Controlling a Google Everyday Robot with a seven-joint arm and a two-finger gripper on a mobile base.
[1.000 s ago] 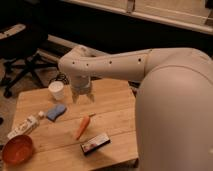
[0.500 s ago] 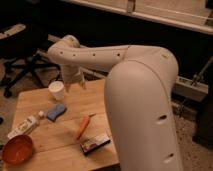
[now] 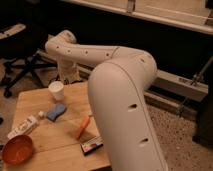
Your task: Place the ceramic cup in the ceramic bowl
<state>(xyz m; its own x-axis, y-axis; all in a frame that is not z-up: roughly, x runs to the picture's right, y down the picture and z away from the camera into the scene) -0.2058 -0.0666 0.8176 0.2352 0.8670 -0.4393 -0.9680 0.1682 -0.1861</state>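
The white ceramic cup (image 3: 56, 90) stands upright near the back edge of the wooden table (image 3: 60, 145). The orange-red ceramic bowl (image 3: 17, 149) sits at the table's front left corner, far from the cup. My white arm reaches over the table from the right, bends at the back left and comes down. My gripper (image 3: 68, 75) hangs just behind and to the right of the cup, above the table's back edge.
A blue sponge (image 3: 56, 111) lies in front of the cup. A white carton (image 3: 22, 128) lies to the left, between the cup and the bowl. An orange carrot (image 3: 83, 127) and a dark snack bar (image 3: 92, 145) lie mid-table. An office chair (image 3: 20, 65) stands behind left.
My arm has swung left and now fills less of the view. The gripper has moved from the right of the cup to just behind the cup. The objects have not moved.
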